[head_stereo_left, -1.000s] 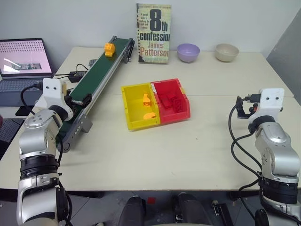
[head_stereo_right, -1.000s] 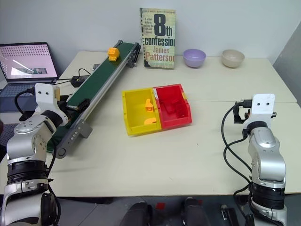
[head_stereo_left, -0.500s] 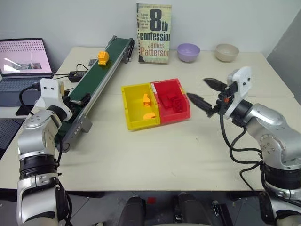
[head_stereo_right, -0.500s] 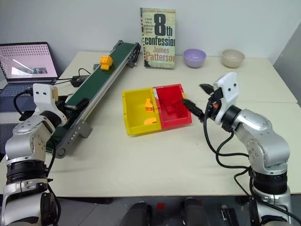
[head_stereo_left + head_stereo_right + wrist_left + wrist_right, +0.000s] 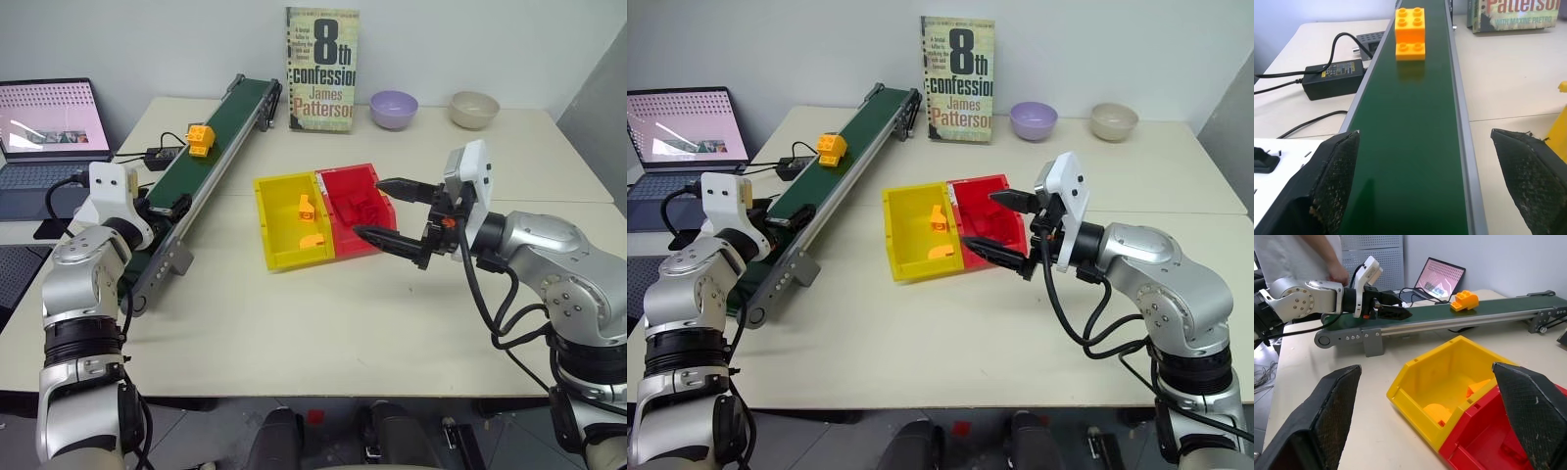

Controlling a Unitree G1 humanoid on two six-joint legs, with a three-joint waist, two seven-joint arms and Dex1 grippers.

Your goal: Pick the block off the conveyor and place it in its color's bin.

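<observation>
The left gripper [image 5: 1425, 181] waits with fingers spread wide astride the conveyor [image 5: 1415, 147], empty. The right gripper [image 5: 392, 211] hangs open beside the red bin [image 5: 362, 211], holding nothing. The yellow-orange block [image 5: 200, 140] rides the belt up-belt of the left gripper, unpicked; grasping and dropping into the yellow bin [image 5: 284, 220] remain. Bricks already lying in both bins are hard to count.

left arm is bent at the elbow, its left gripper [image 5: 1425, 183] pointing level and forward with both black fingers spread wide, nothing between them. right arm reaches across toward the middle, right gripper [image 5: 389, 212] level and aimed left, fingers [image 5: 380, 238] parted wide and empty.
</observation>
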